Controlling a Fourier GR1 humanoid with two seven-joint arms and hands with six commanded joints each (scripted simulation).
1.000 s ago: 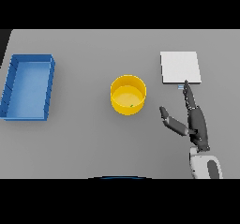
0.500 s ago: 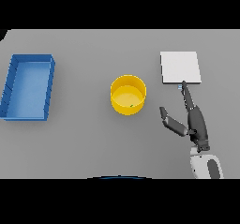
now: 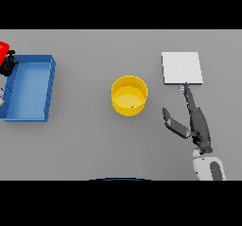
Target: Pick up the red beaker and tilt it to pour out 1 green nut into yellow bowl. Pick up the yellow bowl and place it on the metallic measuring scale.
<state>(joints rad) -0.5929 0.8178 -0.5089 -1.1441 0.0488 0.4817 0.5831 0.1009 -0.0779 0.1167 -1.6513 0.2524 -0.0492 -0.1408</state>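
At the far 9 o'clock edge of the head view only a sliver of the red beaker [image 3: 3, 49] shows, cut off by the frame, with a dark shape just below it that appears to be the robot's left hand [image 3: 8, 64]; so little of that hand is visible that whether its fingers grip the beaker cannot be told, and the beaker's contents are hidden. Both sit just off the upper left corner of the open blue rectangular plastic bin [image 3: 49, 89], whose interior shows only its own blue floor. The robot's right hand [image 3: 197, 124] comes up from the 5 o'clock corner on a white and grey forearm: its long dark fingers are stretched straight toward 12 o'clock, the tips reaching the lower edge of the flat white-grey metallic measuring scale [image 3: 182, 67], while the thumb splays out toward 10 o'clock. This hand is released, holding nothing. A small pale mark at the scale's lower edge is partly covered by the fingertips. The round yellow bowl [image 3: 116, 89] stands upright on the grey table [image 3: 85, 144] near the middle, between the bin and the scale and apart from both, at about 9 o'clock from the right hand. Inside it, toward its 5 o'clock side, lies a tiny green nut [image 3: 132, 107], barely more than a speck.
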